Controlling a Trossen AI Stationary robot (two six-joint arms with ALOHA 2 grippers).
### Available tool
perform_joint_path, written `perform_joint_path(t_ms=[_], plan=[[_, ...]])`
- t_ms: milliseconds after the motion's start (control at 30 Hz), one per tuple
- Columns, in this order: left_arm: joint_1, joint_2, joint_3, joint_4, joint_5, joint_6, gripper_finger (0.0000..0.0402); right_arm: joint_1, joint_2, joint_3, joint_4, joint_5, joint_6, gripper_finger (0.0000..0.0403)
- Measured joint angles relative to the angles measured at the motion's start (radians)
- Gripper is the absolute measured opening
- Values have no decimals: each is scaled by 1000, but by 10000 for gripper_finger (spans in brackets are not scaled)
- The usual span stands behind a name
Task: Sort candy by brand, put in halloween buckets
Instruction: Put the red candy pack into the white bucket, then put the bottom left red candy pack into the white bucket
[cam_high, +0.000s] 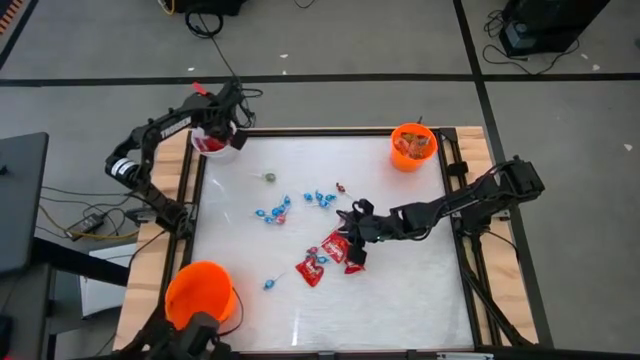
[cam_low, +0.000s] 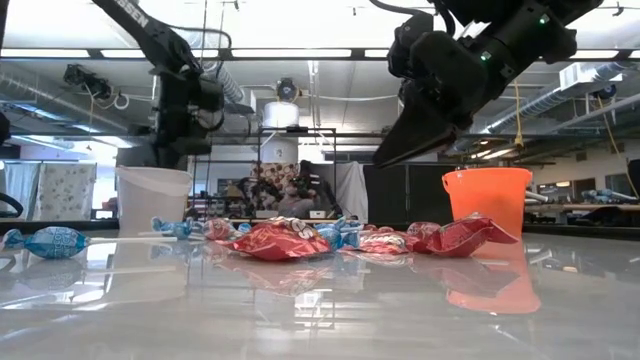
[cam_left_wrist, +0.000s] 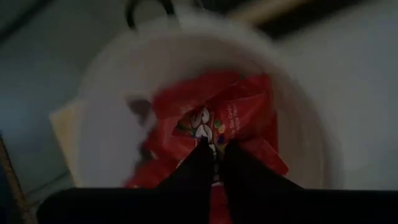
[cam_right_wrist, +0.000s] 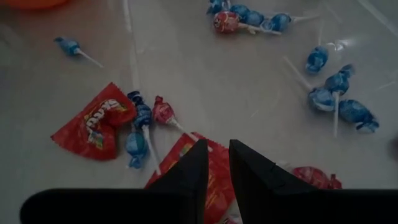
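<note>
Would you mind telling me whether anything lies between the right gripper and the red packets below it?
Nothing visible does. The right gripper hangs directly over a red packet, with other candy around; blue lollipops lie beside it, not over it.

I see open tabletop (cam_high: 400, 300) along the near edge; scattered candy (cam_high: 318, 262) clutters the middle, and buckets (cam_high: 412, 146) block three corners.

Below your left jaws you see a white bucket (cam_left_wrist: 112, 118) holding red packets (cam_left_wrist: 239, 115) printed with white lettering and small coloured dots. Ahead of your right jaws lie red packets (cam_right_wrist: 93, 121), blue-wrapped lollipops (cam_right_wrist: 339, 93) and a pink-wrapped one (cam_right_wrist: 163, 112) on the pale grey surface (cam_right_wrist: 217, 81). Both other buckets (cam_high: 412, 146) are orange.
</note>
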Motion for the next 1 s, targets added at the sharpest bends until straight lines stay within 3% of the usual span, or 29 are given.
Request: perform_joint_path(t_ms=[333, 467, 800, 1000], plan=[[0, -80, 50, 19, -29, 30, 111, 11, 0, 0, -14, 5, 61, 77], [0, -84, 50, -8, 31, 29, 141, 11, 0, 0, -17, 6, 78, 77], [-56, -133, 50, 98, 135, 195, 152, 11, 0, 0, -19, 88, 77, 77], [-205, -136, 50, 152, 382, 235, 152, 3, 0, 0, -19, 91, 75, 77]])
